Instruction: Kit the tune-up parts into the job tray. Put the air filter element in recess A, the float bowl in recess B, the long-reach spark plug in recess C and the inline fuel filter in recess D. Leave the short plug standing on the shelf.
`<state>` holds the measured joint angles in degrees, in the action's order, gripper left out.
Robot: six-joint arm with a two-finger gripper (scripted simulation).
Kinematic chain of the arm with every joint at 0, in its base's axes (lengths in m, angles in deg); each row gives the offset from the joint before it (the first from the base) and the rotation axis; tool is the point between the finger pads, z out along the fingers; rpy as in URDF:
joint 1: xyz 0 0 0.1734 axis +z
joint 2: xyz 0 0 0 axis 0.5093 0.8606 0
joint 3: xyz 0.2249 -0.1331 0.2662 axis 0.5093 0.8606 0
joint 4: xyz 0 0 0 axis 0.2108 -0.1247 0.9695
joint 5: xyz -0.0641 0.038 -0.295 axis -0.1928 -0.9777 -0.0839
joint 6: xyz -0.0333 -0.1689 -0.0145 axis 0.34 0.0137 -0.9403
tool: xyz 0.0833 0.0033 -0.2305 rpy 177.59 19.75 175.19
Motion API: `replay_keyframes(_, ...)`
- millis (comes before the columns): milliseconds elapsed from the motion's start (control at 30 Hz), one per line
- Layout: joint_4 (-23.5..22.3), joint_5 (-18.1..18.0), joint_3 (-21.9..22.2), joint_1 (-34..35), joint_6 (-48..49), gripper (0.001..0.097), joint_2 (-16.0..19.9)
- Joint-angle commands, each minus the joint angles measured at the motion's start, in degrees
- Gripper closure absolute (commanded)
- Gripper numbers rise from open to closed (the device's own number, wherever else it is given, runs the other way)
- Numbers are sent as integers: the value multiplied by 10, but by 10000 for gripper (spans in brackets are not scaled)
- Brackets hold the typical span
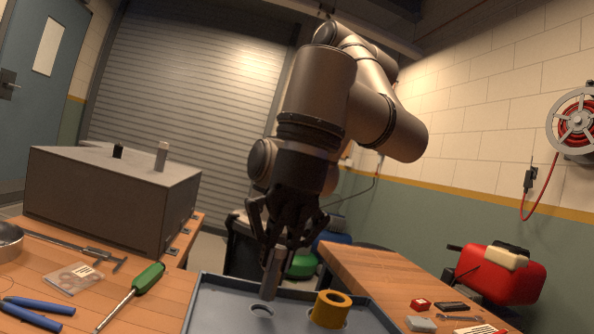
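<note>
A long grey spark plug (273, 273) hangs upright just above a round recess (262, 310) in the grey job tray (283, 311). The yellow air filter element (331, 308) stands in the tray, to the right of that recess. On the grey shelf box (109, 197) at the left, a short dark plug (118, 150) and a taller grey cylinder (161, 156) stand upright. The steel float bowl (8, 241) sits at the left edge of the bench. My gripper (278, 260) is above the tray's far edge, closed on the long plug.
The shelf box takes up the bench's far left. A green-handled screwdriver (134, 290), blue-handled pliers (32, 311), a caliper (88, 251) and a bag of washers (73, 277) lie on the left bench. A second bench (399, 287) at the right carries small items.
</note>
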<state>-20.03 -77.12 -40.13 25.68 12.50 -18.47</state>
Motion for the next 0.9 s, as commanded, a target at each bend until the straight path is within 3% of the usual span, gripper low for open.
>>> replay_keyframes(0, 0, 5, 1, 0, 0, 901, 2)
replay_keyframes(300, 0, 33, 10, 0, 0, 901, 22)
replay_keyframes(867, 0, 36, 12, 0, 0, 901, 24)
